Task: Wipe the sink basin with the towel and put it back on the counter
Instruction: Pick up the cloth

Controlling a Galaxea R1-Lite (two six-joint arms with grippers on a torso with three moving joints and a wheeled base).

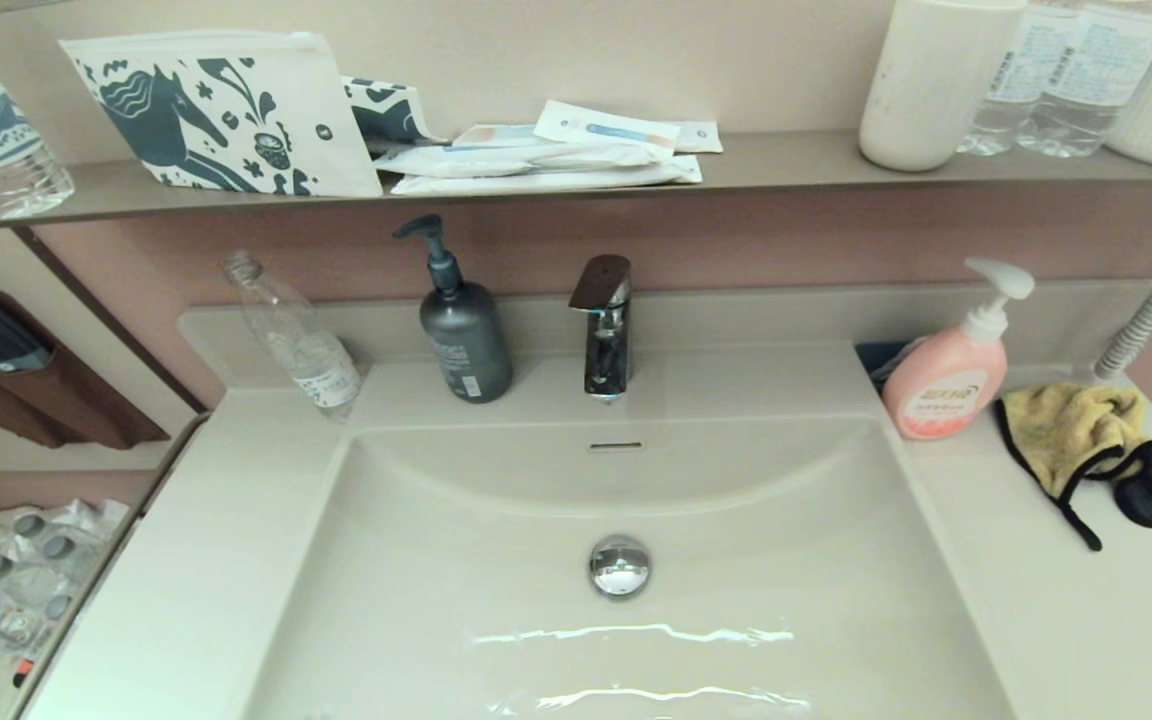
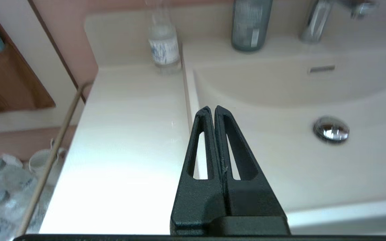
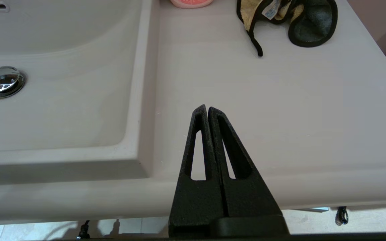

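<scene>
The towel (image 1: pixel 1076 430) lies crumpled on the table (image 1: pixel 1056 600) at the robot's right of the sink basin (image 1: pixel 496 600), near the back ledge and just beside the pink pump bottle (image 1: pixel 946 385). Its yellow pile faces up, one corner is folded over to show the black backing, and a black trim strip trails off toward the front edge. In the right wrist view the towel (image 3: pixel 280 16) rests flat on the table (image 3: pixel 280 110) with a small white label visible in its folds, well apart from the right tool (image 3: pixel 207 108). The right tool hangs above the front part of the table, beside the basin rim, with its two fingers pressed together and nothing between them. The left tool (image 2: pixel 211 108) hangs above the left rim of the sink basin (image 2: pixel 297 167), where the basin meets the table (image 2: pixel 126 150); its fingers are likewise closed on each other and empty. Neither tool appears in the head view. The basin holds a round chrome drain plug (image 1: pixel 620 566) at its middle and an overflow slot (image 1: pixel 616 446) in its back wall, below the faucet (image 1: pixel 604 325). A dark grey pump bottle (image 1: pixel 463 335) stands left of the faucet, and a clear plastic bottle (image 1: pixel 296 340) stands at the back left corner of the table.
</scene>
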